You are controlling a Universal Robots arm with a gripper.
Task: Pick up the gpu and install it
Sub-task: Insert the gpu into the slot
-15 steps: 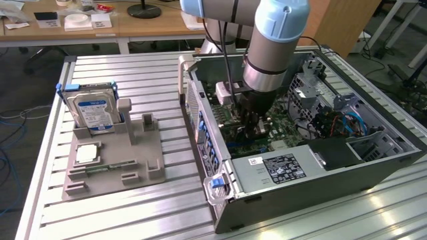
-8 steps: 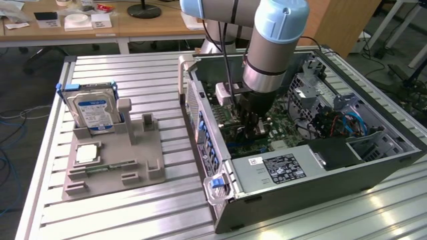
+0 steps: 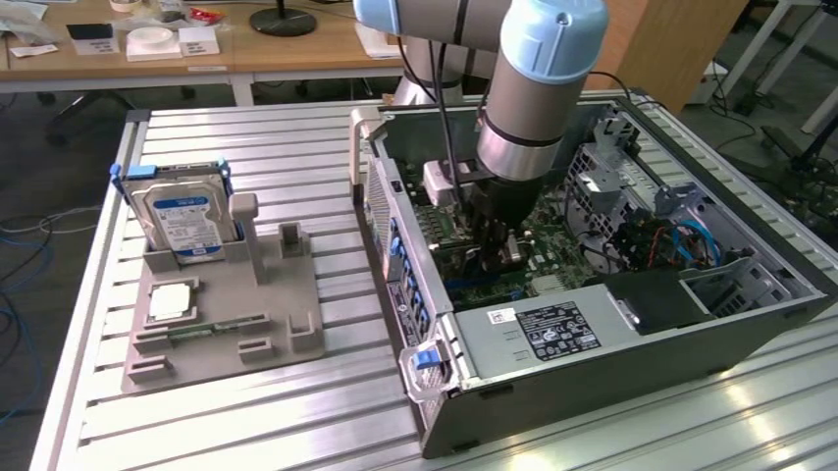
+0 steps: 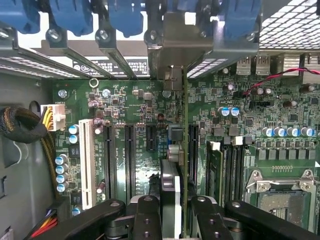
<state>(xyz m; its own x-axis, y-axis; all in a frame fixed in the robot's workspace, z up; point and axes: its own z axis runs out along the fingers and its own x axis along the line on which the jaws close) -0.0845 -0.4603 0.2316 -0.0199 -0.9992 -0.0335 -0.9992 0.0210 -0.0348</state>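
Clearly installing: the end effector (image 4: 172, 210) grips the gpu (image 4: 184, 150) edge-on above the motherboard (image 4: 130, 105); seating needs exact alignment with the slot.

Wooden desks (image 3: 157, 61) line the back, office chair wheels underneath, grey floor (image 3: 39, 186) with blue cables (image 3: 16, 324) trailing off.

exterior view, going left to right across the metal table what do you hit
hard drive standing in the grey parts holder → open computer case, with the gripper down inside it over the motherboard, shut on the gpu → power supply → drive cage
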